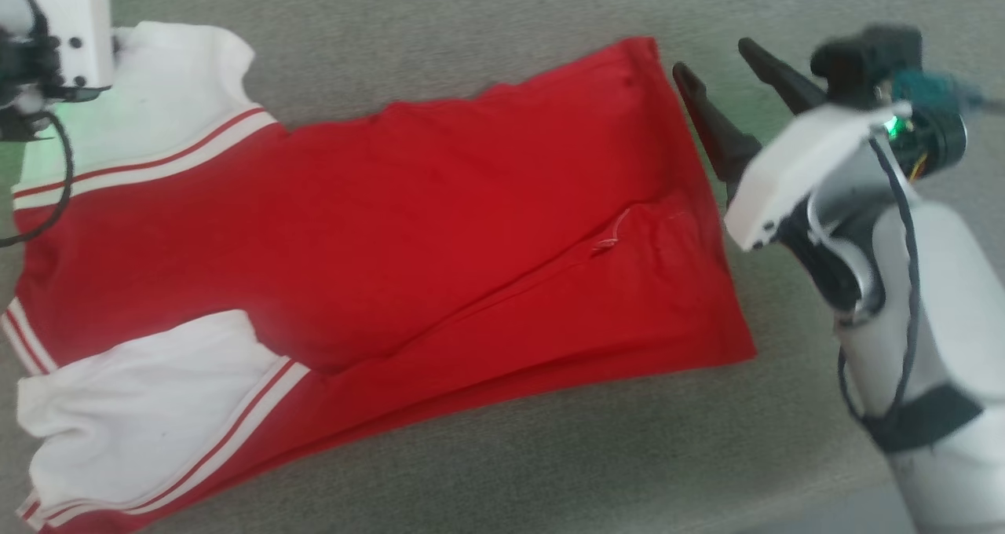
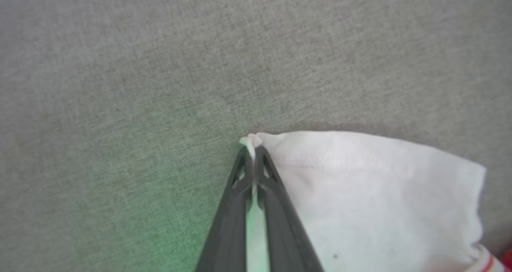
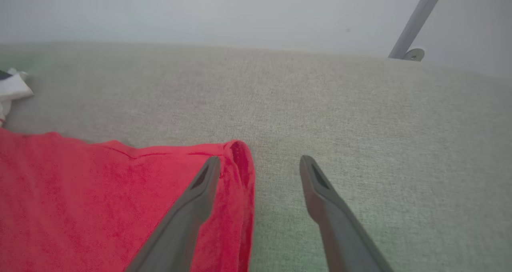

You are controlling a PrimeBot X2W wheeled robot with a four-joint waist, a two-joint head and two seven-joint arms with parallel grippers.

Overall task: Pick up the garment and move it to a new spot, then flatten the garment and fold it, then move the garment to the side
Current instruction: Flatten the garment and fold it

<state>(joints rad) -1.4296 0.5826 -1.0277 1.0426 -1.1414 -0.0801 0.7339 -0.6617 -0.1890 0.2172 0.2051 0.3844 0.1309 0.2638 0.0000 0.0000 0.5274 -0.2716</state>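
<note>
The garment (image 1: 408, 228) lies spread on the grey fabric surface, red body with white sleeves and striped trim, its printed side not showing. In the left wrist view my left gripper (image 2: 251, 150) is shut on the edge of a white sleeve (image 2: 380, 200), a pinch of cloth poking out between the tips. In the head view only that arm's white wrist housing (image 1: 67, 31) appears, over the upper sleeve. My right gripper (image 1: 714, 59) stands open just beside the garment's far hem corner (image 3: 240, 156), one finger over the red cloth, the other over bare surface.
The grey woven surface (image 1: 471, 16) extends around the garment on all sides. A pale wall and a slanted metal rod (image 3: 416, 22) with a foot stand beyond the far edge in the right wrist view. My right forearm (image 1: 926, 338) fills the lower right.
</note>
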